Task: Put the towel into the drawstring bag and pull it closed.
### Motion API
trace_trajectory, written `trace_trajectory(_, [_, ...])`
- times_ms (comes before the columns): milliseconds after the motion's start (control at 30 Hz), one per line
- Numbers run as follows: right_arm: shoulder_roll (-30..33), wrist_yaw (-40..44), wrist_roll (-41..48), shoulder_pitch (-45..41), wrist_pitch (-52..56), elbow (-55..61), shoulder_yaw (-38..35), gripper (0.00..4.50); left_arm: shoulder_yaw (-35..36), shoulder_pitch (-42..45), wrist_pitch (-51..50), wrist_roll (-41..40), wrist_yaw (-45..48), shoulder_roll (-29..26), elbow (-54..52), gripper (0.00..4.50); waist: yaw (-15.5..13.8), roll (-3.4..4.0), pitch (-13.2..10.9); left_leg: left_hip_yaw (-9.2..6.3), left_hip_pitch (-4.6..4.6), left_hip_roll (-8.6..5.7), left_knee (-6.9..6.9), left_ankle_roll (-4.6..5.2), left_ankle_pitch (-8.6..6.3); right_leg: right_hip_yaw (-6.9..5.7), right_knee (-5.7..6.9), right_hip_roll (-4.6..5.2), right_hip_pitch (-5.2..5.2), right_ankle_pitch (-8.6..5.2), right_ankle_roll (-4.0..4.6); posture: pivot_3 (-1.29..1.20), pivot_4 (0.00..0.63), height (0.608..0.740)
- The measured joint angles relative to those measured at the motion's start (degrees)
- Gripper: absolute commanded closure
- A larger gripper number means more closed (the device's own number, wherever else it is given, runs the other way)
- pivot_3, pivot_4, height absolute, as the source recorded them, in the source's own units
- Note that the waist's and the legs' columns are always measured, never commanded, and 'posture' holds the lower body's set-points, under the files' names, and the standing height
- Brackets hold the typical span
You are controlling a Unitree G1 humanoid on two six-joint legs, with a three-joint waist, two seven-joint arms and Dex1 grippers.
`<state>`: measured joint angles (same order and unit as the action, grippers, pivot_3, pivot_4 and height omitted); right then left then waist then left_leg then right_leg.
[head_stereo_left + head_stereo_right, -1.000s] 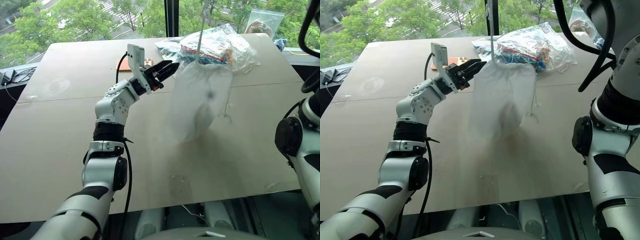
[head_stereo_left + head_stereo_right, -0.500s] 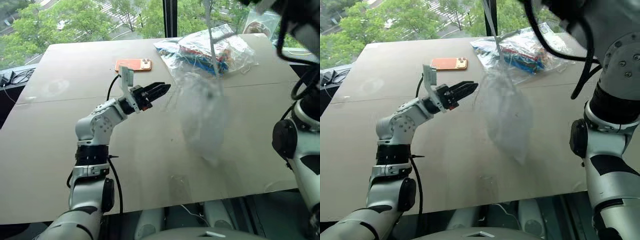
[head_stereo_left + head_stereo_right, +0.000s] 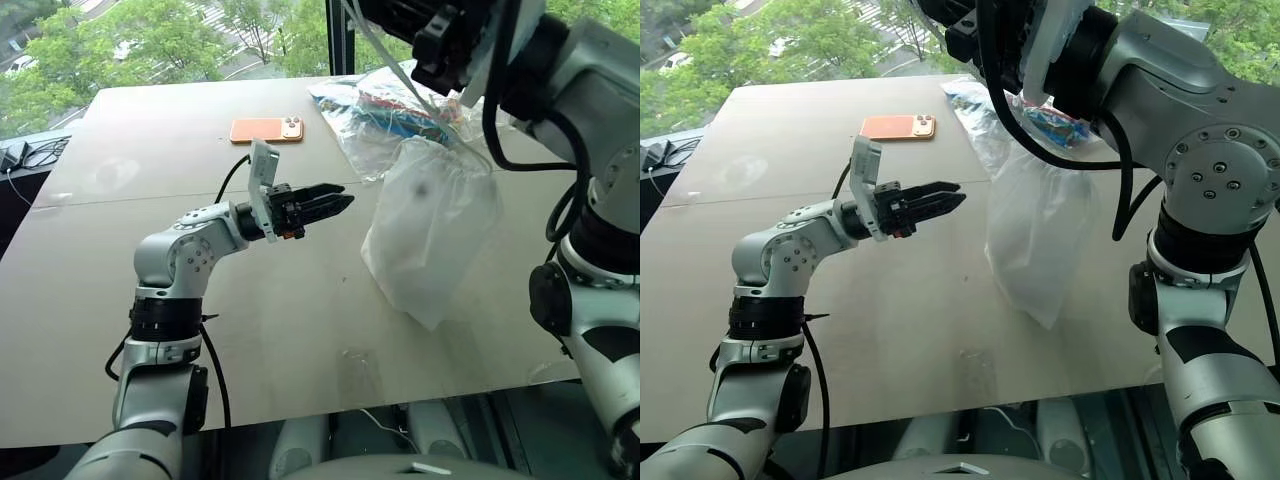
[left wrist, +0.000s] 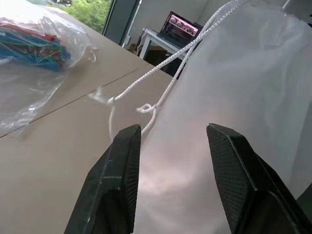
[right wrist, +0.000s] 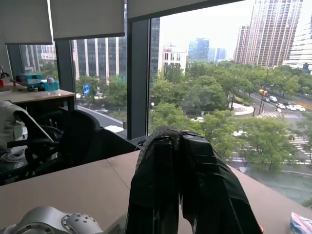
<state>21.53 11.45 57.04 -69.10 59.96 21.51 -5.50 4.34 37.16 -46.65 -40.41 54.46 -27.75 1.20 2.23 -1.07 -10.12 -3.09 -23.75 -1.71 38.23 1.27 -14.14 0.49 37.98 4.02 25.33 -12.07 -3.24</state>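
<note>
The drawstring bag, white and translucent, hangs over the table with its lower corner down near the tabletop. Its white cord runs up from the gathered mouth to my right gripper, which is held high and shut on the cord. A small dark mark of the towel shows dimly through the cloth; the rest of the towel is hidden inside. My left gripper is open, level and pointing at the bag from its left, a short gap away, with nothing between its fingers.
An orange phone lies at the far middle of the table. A big clear plastic bag of colourful items lies behind the hanging bag. Cables sit beyond the table's left edge.
My left gripper drew back and down, away from the bag's mouth, uncovering the phone. My right arm came down and to the left, and the bag sank, its mouth now gathered.
</note>
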Motion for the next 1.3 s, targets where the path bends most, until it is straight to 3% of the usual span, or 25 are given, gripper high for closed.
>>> trace_trajectory(267, [-1.14,-0.73,2.57,-0.02,-0.14,1.23,-0.02,4.50,-4.93,4.08,11.29,8.98,-1.26,4.49,5.38,2.34,-0.04,0.00,0.00,0.04,0.00,0.00,0.00,0.00,0.00,0.03,-0.02,0.01,0.00,0.00,0.00,0.00,0.150,0.740])
trace_trajectory(500, [-1.79,-1.96,6.10,-0.08,-0.13,3.02,-0.01,4.50,-6.46,5.48,17.74,13.84,-0.61,4.82,9.10,2.34,0.02,0.00,0.00,0.04,-0.01,0.00,0.00,0.01,0.00,0.02,-0.02,0.01,-0.01,0.00,0.00,0.00,0.150,0.740])
trace_trajectory(1133, [-0.48,-6.38,11.44,-0.42,-0.20,4.47,0.03,4.50,-10.63,11.14,31.53,22.54,3.42,11.20,21.73,2.34,-0.10,-0.01,0.00,0.03,-0.02,-0.01,0.02,0.02,-0.01,-0.01,-0.03,0.02,-0.02,0.00,-0.01,0.00,0.150,0.740])
trace_trajectory(1233, [-0.31,-6.64,11.48,-0.42,-0.21,4.47,0.04,4.50,-11.60,11.60,33.77,23.74,3.26,12.85,24.35,3.12,-0.03,-0.01,0.00,0.03,-0.02,-0.01,0.02,0.02,-0.01,0.00,-0.02,0.01,-0.02,0.00,-0.01,0.00,0.150,0.740])
trace_trajectory(1300, [0.03,-6.97,11.48,-0.42,-0.21,4.48,0.05,4.50,-11.56,12.34,36.32,25.12,1.90,14.46,26.79,3.96,-0.07,-0.01,0.00,0.02,-0.02,-0.01,0.02,0.02,-0.01,-0.02,-0.02,0.01,-0.02,0.00,-0.01,0.00,0.150,0.740])
